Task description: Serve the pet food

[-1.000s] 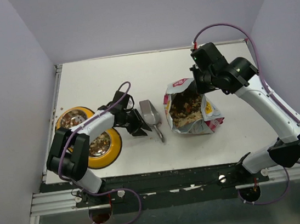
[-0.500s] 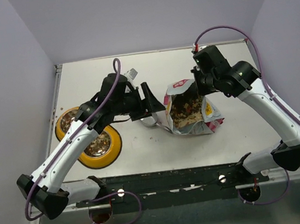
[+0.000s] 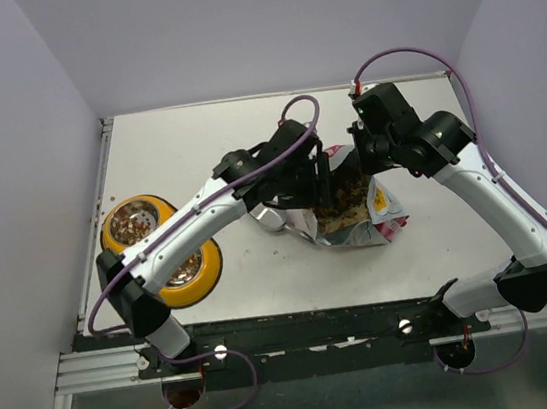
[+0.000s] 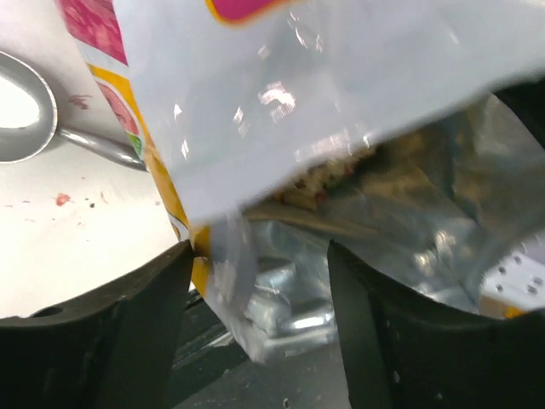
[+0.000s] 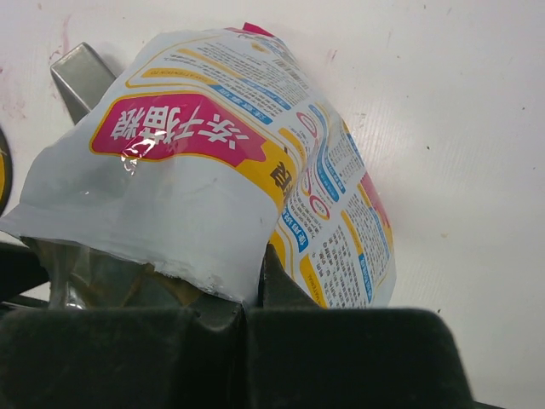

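Note:
The pet food point(image 3: 341, 199) shows as brown kibble inside the open printed bag point(image 3: 387, 212) at mid-table; in the left wrist view a little kibble point(image 4: 317, 177) shows past the bag's foil lining. My right gripper point(image 3: 362, 155) is shut on the bag's far rim point(image 5: 213, 281) and holds the mouth up. My left gripper point(image 3: 321, 174) is open at the bag's left rim, and the bag's edge point(image 4: 223, 271) hangs between its fingers point(image 4: 128, 332) without being pinched. The silver scoop point(image 3: 268, 217) lies on the table just left of the bag, partly under my left arm.
The yellow double-bowl feeder point(image 3: 209, 266) sits at the left with kibble in both metal bowls. The scoop's bowl point(image 4: 17, 111) and the scoop point(image 5: 78, 70) lie beside the bag. Walls close in the table on the left, back and right.
My left arm moved right from the scoop to the bag's left rim, and its jaws opened wider. The right gripper kept hold of the bag.

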`<state>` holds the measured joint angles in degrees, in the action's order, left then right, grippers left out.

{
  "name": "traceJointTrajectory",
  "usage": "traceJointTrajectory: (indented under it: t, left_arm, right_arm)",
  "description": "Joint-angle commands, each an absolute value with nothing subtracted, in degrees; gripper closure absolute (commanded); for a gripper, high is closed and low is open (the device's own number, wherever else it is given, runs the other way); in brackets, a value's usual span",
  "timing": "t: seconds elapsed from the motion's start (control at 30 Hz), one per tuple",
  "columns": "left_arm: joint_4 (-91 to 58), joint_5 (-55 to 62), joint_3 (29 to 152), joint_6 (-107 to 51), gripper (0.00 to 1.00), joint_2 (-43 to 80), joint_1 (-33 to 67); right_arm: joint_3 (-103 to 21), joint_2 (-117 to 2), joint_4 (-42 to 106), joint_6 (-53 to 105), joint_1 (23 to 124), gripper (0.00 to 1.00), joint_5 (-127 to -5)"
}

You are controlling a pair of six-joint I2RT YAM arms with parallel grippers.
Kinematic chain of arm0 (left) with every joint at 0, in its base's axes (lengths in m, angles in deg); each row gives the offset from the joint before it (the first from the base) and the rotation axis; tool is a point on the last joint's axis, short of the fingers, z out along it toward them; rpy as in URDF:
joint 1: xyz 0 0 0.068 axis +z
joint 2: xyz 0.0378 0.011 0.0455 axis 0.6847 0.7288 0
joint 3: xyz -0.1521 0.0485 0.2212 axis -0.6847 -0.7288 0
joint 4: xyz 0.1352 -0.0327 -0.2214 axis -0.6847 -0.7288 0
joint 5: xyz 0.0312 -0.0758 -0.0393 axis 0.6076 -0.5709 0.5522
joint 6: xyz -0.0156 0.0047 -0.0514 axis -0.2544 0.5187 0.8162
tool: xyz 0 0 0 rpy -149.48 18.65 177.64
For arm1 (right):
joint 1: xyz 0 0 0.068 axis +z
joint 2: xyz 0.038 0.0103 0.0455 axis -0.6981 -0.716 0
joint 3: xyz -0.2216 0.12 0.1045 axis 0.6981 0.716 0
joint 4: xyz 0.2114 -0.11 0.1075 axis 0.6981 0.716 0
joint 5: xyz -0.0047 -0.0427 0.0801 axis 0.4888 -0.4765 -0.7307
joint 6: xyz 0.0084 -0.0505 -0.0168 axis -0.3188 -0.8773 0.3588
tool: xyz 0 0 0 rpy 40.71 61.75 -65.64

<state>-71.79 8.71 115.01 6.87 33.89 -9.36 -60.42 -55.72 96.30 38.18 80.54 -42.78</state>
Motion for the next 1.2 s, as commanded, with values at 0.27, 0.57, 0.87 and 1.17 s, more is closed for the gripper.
traceJointTrajectory:
  t: [0.27,0.57,0.87,1.17]
  left_arm:
    - [-89.0,19.1,138.0,4.8,0.90,47.9,-9.6]
    - [-96.2,18.6,148.6,11.2,1.00,52.2,-6.8]
    - [-94.7,8.4,149.7,25.6,1.00,49.3,-0.6]
    - [-95.4,13.7,153.9,31.1,1.00,48.8,4.3]
  right_arm:
    - [-62.3,-51.6,92.8,40.5,80.6,0.99,-45.5]
    - [-63.0,-53.8,99.2,38.0,80.6,0.72,-46.0]
    - [-52.9,-51.9,103.0,42.4,84.0,0.50,-44.7]
    - [-53.5,-51.6,105.6,41.2,86.0,0.56,-40.9]
